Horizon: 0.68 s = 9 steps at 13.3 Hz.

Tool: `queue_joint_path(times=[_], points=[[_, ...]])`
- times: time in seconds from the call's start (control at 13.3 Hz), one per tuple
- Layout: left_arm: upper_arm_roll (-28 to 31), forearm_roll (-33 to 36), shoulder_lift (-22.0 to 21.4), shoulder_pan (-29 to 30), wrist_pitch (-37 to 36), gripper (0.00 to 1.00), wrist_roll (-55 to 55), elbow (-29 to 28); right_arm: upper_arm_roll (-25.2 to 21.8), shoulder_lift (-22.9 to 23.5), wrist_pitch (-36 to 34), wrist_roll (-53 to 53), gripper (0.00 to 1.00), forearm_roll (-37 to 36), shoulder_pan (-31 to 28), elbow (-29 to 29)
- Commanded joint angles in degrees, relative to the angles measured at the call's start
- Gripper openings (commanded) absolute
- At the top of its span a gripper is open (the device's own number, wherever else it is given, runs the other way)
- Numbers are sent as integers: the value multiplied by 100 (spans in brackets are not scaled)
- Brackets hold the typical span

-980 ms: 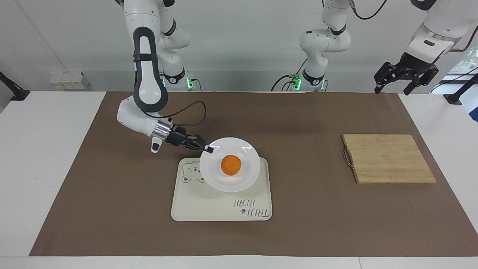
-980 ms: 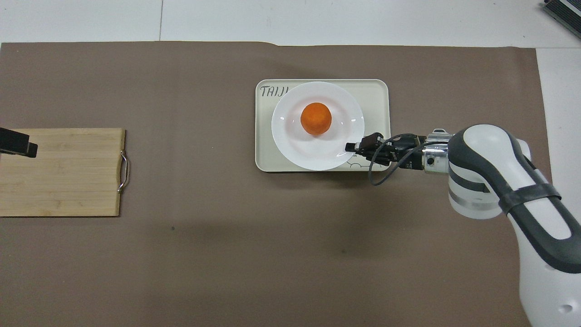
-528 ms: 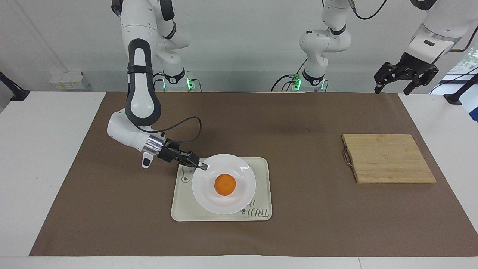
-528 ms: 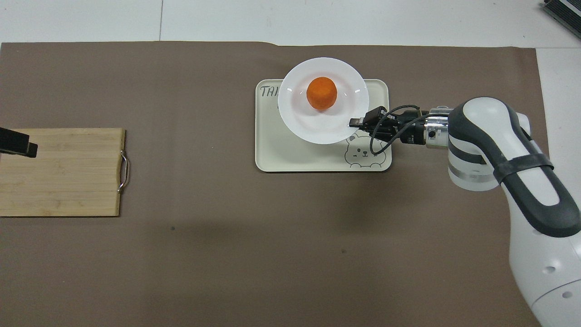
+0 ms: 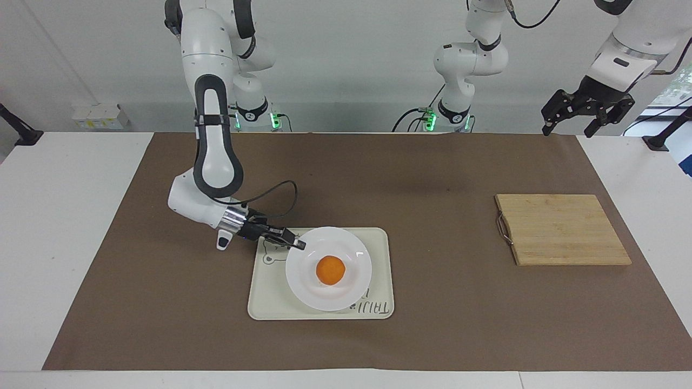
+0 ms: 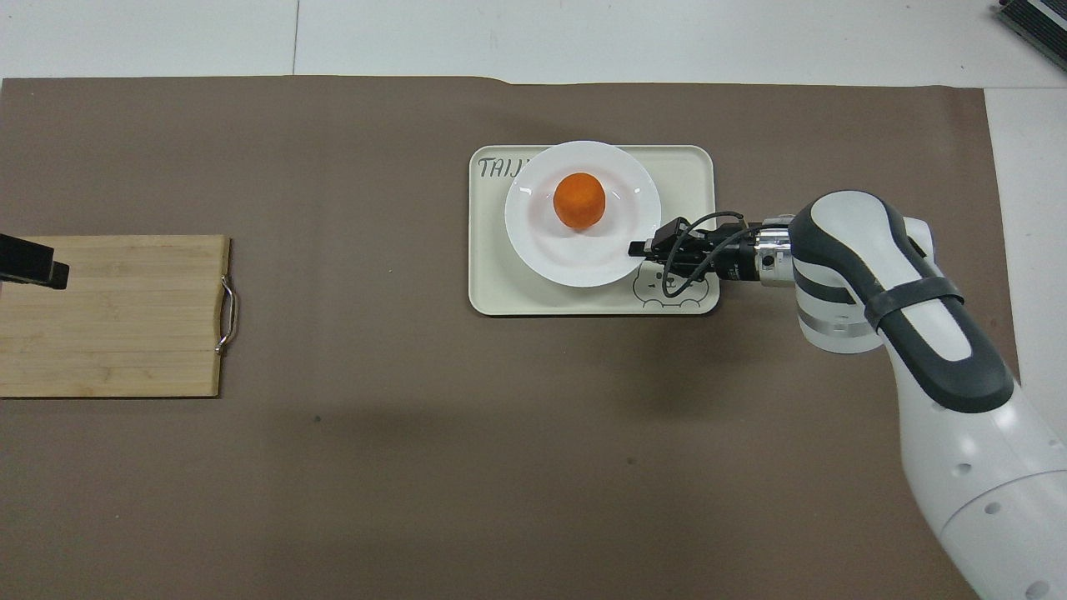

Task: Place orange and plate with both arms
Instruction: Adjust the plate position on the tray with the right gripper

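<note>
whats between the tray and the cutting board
Nothing: only bare brown mat lies between the tray and the cutting board, clearest in the overhead view.

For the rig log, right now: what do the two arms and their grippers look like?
Both arms are glossy white, rounded segments. The right arm has dark grey inlays, a silver wrist ring and a looping black cable. The right gripper and left gripper are black, two-fingered.

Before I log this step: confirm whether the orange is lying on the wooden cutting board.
No, the orange sits in the white plate over the bear tray, while the cutting board is bare.
</note>
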Motion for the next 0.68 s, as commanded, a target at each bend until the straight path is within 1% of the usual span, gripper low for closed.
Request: queue_joint_path(times=[0.0, 0.15, 0.23, 0.45, 0.6], points=[[-44, 75, -118, 56, -54, 100, 41, -111, 16, -255, -122, -130, 0, -255, -44, -335], [-44, 75, -118, 56, -54, 100, 41, -111, 16, -211, -157, -183, 0, -326, -131, -353], [-44, 75, -118, 56, -54, 100, 41, -102, 16, -211, -122, -288, 0, -326, -71, -396], [-44, 75, -118, 56, -54, 100, 41, -111, 8, -246, -244, -315, 0, -387, -140, -467], [-44, 75, -118, 56, -54, 100, 32, -111, -1, -255, -184, -280, 0, -406, -71, -537]])
